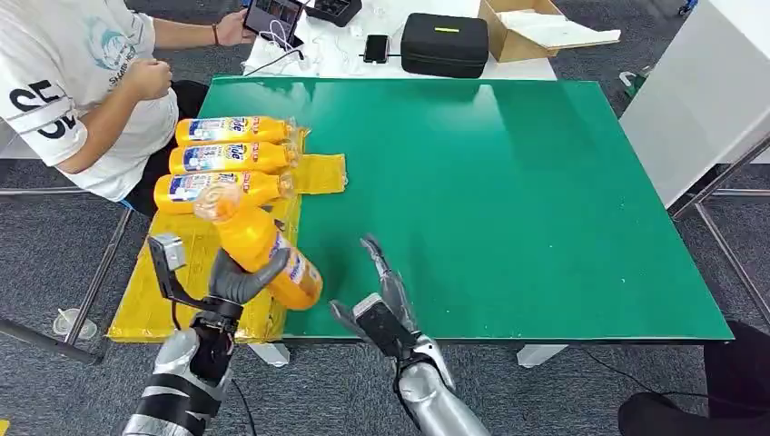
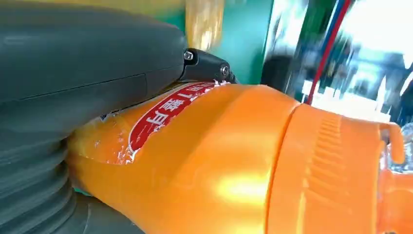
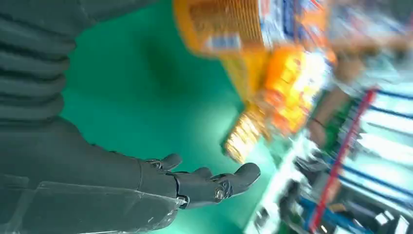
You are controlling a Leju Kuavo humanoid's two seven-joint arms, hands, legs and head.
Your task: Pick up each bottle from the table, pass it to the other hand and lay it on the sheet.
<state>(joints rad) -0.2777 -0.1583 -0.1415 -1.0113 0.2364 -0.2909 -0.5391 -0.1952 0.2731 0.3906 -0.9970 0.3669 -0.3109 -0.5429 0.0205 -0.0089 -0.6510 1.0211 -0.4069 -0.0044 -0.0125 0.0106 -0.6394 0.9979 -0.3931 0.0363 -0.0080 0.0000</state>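
Observation:
My left hand (image 1: 238, 282) grips an orange bottle (image 1: 259, 245) around its lower body, holding it tilted above the near part of the yellow sheet (image 1: 160, 291), cap pointing away. Up close in the left wrist view, the bottle (image 2: 229, 165) shows a red label under my thumb (image 2: 87, 63). Three more orange bottles (image 1: 231, 159) lie side by side on the far part of the sheet. My right hand (image 1: 381, 304) is open, fingers spread, over the green table (image 1: 508, 182) near its front edge, just right of the held bottle. The right wrist view shows that hand (image 3: 195, 183) holding nothing.
A person (image 1: 82, 91) sits at the far left beside the sheet. Beyond the green table lie a black case (image 1: 445, 44), a cardboard box (image 1: 536, 27), a phone (image 1: 376, 47) and a tablet (image 1: 272, 16). A white table (image 1: 699, 100) stands at the right.

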